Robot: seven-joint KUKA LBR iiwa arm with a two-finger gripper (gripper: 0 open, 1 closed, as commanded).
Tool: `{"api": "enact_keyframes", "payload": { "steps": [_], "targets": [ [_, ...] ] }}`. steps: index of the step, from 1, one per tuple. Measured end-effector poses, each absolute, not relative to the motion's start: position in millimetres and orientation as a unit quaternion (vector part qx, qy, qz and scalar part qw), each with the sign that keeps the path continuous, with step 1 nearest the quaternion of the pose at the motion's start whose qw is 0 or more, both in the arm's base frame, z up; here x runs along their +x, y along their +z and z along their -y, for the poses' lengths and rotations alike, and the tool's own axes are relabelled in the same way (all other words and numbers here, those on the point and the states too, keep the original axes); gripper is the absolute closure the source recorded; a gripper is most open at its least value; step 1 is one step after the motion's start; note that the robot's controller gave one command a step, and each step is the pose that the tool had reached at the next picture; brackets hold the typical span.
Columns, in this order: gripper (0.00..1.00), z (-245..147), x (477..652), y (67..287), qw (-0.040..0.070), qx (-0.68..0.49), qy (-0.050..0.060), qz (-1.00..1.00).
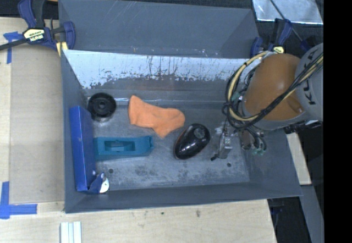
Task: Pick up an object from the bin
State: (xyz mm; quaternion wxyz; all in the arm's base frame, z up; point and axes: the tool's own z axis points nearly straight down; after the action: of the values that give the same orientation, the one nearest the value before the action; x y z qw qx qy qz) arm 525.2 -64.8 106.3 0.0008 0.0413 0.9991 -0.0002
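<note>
Risk: the gripper [224, 144] is hanging low just right of the black glossy rounded thing [191, 141] (mouse-like, lying right of centre on the bin [165, 178] floor), beside it and not over it. Closing here is probably catching bare floor, or nudging that smooth shell toward the orange cloth [155, 115] near it. Claw: I am not managing to tell whether it is apart or together; nothing is showing in its grasp. The teal block [122, 147] and black knob [102, 105] are lying well apart, leftward.
</note>
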Motion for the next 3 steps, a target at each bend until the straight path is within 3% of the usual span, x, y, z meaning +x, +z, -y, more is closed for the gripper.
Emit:
{"api": "enact_keyframes", "payload": {
  "steps": [1, 3],
  "targets": [
    [0.00, 64.6, 525.4, 106.5, 0.001, 0.041, 0.000, -0.999],
    [0.00, 46.5, 535.3, 95.7, 0.003, 0.068, -0.001, -0.998]
  ]
}}
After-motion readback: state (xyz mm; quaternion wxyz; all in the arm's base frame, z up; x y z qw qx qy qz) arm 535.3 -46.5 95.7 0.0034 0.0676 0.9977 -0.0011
